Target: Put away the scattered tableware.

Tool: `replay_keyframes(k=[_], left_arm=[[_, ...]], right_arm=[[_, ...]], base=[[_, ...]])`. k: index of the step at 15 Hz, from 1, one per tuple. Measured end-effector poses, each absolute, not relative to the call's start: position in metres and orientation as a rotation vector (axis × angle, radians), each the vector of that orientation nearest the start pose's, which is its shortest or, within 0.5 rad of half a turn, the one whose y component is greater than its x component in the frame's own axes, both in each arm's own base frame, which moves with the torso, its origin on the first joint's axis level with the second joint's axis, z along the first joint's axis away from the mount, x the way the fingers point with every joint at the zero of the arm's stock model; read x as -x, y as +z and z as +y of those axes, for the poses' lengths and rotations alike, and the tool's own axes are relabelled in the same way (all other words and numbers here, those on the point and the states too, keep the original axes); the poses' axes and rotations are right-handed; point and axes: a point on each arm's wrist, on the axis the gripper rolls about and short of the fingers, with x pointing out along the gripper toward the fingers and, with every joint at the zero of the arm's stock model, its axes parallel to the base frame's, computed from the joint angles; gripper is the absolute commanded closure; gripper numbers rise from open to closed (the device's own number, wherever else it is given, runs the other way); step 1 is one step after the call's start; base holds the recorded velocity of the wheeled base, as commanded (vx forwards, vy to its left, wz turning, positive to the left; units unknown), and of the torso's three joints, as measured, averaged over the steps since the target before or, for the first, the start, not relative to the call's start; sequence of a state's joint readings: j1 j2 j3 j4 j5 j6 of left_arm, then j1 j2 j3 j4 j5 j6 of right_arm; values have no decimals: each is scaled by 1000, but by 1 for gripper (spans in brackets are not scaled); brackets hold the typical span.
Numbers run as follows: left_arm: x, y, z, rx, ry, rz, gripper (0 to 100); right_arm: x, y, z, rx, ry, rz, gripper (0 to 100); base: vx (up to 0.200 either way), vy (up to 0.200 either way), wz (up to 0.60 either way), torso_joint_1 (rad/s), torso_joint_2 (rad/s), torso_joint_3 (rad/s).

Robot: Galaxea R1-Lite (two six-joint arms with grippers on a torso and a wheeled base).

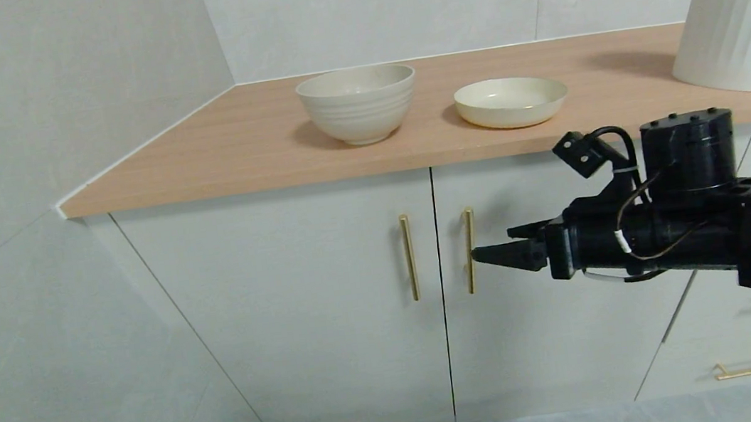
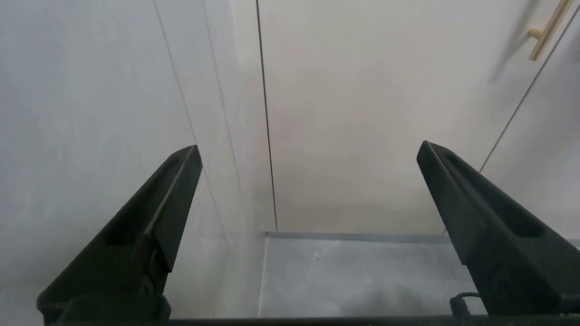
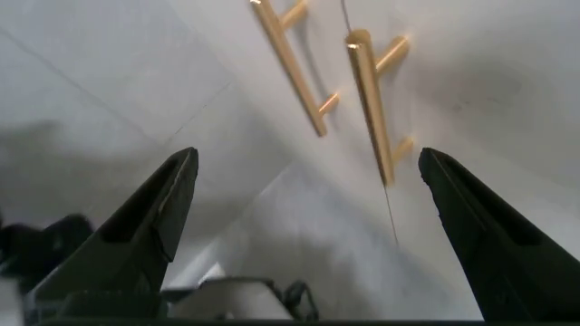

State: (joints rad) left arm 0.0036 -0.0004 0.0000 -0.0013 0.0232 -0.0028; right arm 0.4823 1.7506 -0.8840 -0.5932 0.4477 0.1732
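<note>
Pale tiled walls (image 1: 44,79) frame a wooden surface (image 1: 253,147) carrying the bowl (image 1: 358,104), with the shallow dish (image 1: 511,101) at its three o'clock, both above the shut cabinet (image 1: 301,306). Right end effector (image 1: 494,244), fingers spread, sits at three o'clock of the right door handle (image 1: 468,225), probably to open storage. Left end effector (image 2: 308,149), also spread, hangs low before the cabinet.

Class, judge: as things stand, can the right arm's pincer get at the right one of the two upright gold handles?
Probably yes: the open right pincer sits level with the handle, tips almost at it, nothing between.
</note>
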Motion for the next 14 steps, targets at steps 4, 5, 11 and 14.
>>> replay_keyframes(k=[4,5,11,14], left_arm=[[23,76,0,3,26,-2,0],[23,76,0,3,26,-2,0],[23,76,0,3,26,-2,0],[23,76,0,3,27,-2,0]], right_arm=[[-303,154,173,-264,893,349,0],[-305,149,175,-267,888,342,0],[-309,131,195,-263,849,303,0],[-308,126,206,-341,843,296,0]], base=[[0,0,0,0,0,0],[0,0,0,0,0,0],[0,0,0,0,0,0],[0,0,0,0,0,0]])
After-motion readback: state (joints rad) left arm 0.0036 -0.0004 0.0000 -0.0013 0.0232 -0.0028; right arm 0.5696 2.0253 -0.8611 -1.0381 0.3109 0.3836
